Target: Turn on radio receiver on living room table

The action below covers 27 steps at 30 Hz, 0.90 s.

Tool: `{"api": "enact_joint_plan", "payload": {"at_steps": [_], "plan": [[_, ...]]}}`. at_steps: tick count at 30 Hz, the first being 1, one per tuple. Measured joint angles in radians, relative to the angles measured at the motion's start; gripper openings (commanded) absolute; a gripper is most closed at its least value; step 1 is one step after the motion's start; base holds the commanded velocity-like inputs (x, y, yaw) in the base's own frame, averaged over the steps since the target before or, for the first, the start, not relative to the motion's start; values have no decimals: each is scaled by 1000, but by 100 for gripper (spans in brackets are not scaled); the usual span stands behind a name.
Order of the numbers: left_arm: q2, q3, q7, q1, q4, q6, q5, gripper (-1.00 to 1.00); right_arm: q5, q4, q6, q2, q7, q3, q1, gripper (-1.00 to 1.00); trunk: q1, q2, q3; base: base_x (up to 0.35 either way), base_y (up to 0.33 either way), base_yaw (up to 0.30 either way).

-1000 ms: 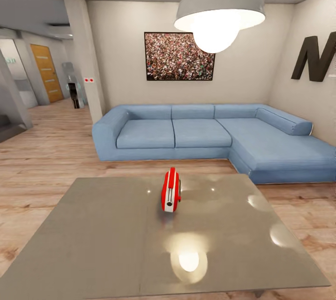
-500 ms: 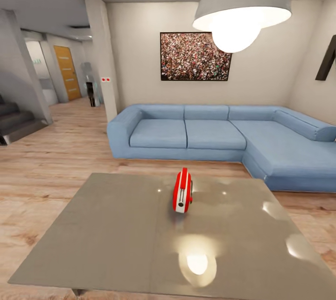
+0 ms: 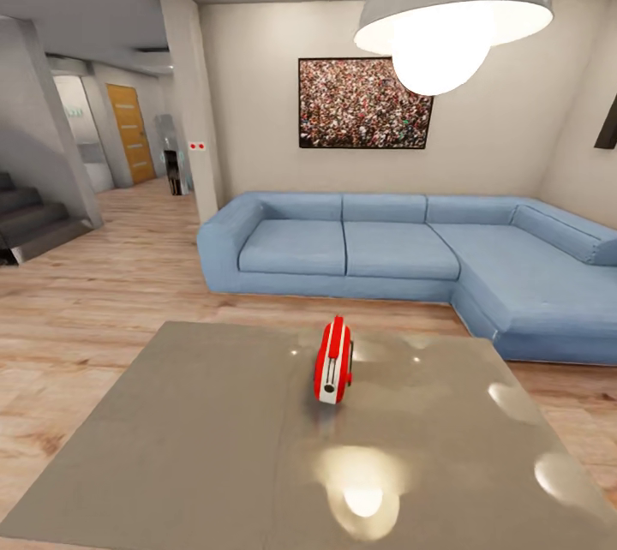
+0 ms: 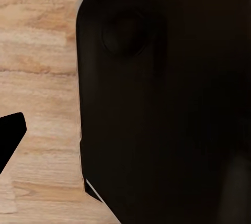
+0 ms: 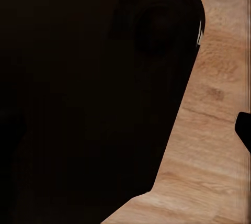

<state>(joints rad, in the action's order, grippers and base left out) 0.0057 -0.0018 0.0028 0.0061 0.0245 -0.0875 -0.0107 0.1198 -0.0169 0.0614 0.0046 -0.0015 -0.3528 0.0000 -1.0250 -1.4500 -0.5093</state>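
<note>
I see a glossy, mirror-smooth grey-brown counter (image 3: 197,447), a shiny red plastic-looking radio (image 3: 332,361), matt blue cloth sofa (image 3: 360,246), and light wood-plank floor (image 3: 77,310).

The radio (image 3: 334,361) stands on edge on the bench (image 3: 197,439), near its far middle. Behind the bench sits the sofa (image 3: 386,246), running along the wall and turning forward at the right. A picture (image 3: 364,103) hangs above it. Stairs (image 3: 30,220) lie far left; a lamp (image 3: 454,6) hangs overhead.

A black, rounded-cornered body panel (image 4: 167,103) with a round recess.
</note>
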Motion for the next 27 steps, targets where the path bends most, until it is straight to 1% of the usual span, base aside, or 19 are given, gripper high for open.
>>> {"api": "enact_joint_plan", "payload": {"at_steps": [4, 8, 27], "plan": [[0, 0, 0, 0, 0, 0, 0, 100, 0, 0, 0, 0, 0, 0, 0, 100, 0, 0, 0, 162, -105, 0], [0, 0, 0, 0, 0, 0, 0, 100, 0, 0, 0, 0, 0, 0, 0, 100, 0, 0, 0, 67, -36, 0], [0, 0, 0, 0, 0, -1, 0, 100, 1, 0, -1, 1, 0, 0, 0, 100, 0, 0, 0, 7, -4, 0]]}}
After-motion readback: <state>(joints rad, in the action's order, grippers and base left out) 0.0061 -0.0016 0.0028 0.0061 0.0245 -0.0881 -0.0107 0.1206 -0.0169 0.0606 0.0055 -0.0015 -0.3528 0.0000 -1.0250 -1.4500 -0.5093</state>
